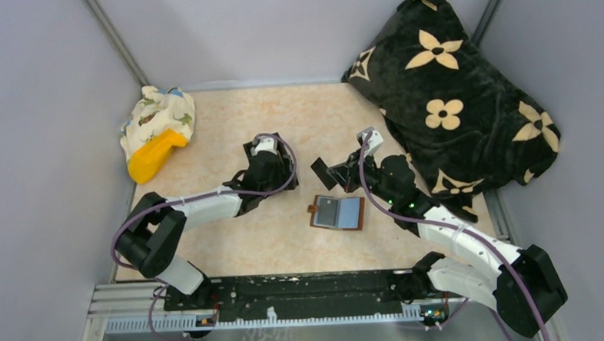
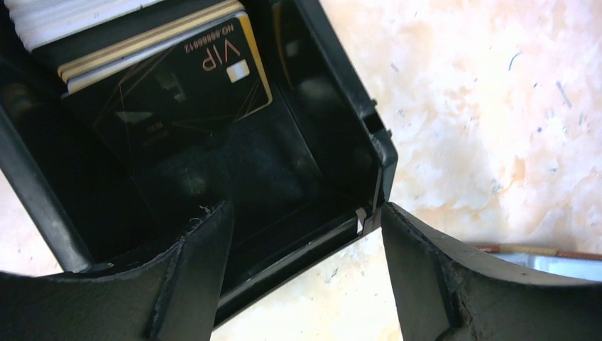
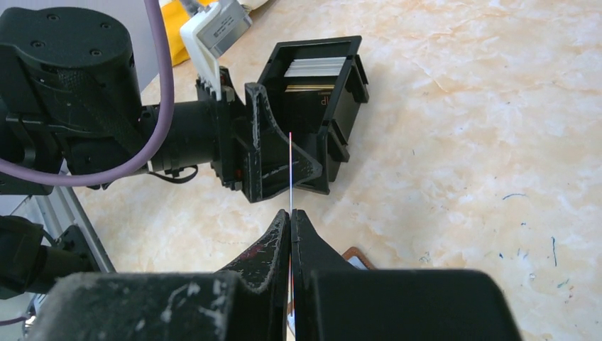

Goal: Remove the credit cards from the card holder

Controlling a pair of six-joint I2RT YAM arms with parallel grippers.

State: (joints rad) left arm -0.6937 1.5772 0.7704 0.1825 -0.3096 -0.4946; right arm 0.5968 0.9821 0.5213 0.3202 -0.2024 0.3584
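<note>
The card holder (image 1: 337,213) lies spread open and flat on the worktop (image 1: 296,117), blue-grey inside up, between the two arms. Just beyond the card holder, the right end effector (image 3: 291,217) is clenched on a thin card (image 3: 291,170) seen edge-on, so at least one card looks to be out. Up and left of the card holder stands a black box (image 2: 334,92) with a black-and-gold VIP card (image 2: 177,92) and a pale stack (image 2: 64,14) in it. The left end effector (image 2: 305,209) is spread wide at the box's near corner, apparently grasping nothing. The held card is probably from that box. Whether any cards are in the holder's pockets is too small to tell, and the held card's face is hidden.
</note>
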